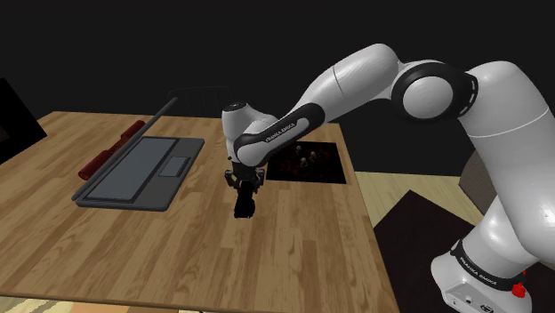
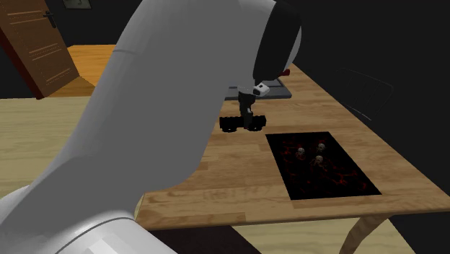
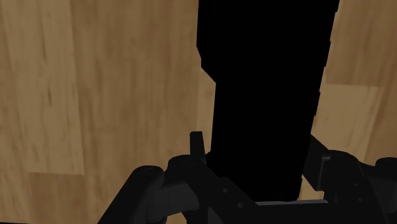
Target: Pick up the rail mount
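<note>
The hand (image 1: 243, 189) hangs over the table (image 1: 178, 258) — seemingly touching the black rail mount (image 1: 243, 210).

Laptop (image 1: 133, 173), red bar (image 1: 111, 149), wooden table (image 1: 293, 258)

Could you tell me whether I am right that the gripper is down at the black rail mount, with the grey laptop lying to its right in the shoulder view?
Not quite. In the shoulder view the grey laptop lies to the left of the black rail mount, not to its right. The gripper is indeed down at the rail mount.
</note>
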You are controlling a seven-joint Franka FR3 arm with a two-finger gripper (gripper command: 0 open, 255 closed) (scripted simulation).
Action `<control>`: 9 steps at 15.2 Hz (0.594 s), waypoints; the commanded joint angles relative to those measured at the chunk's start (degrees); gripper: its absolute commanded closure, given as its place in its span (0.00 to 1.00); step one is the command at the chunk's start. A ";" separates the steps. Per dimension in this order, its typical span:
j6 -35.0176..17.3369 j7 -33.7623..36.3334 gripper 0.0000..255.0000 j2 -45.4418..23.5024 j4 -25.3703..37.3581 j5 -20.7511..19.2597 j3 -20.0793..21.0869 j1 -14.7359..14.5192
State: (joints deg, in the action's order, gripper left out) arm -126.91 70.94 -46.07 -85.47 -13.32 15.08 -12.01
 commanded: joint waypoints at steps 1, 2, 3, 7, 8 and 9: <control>-0.01 -0.01 1.00 -0.03 -0.02 -0.01 -0.02 0.01; 0.00 0.00 1.00 -0.04 -0.02 -0.01 -0.02 0.00; 0.01 0.00 1.00 -0.01 -0.04 -0.01 -0.01 0.01; 0.90 -0.10 1.00 0.95 -0.10 0.21 0.19 0.13; 1.36 -0.16 1.00 1.45 -0.13 0.32 0.29 0.20; 1.84 -0.22 1.00 1.92 -0.12 0.44 0.39 0.26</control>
State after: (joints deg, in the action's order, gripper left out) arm -125.60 70.81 -44.67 -85.62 -13.00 15.36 -11.85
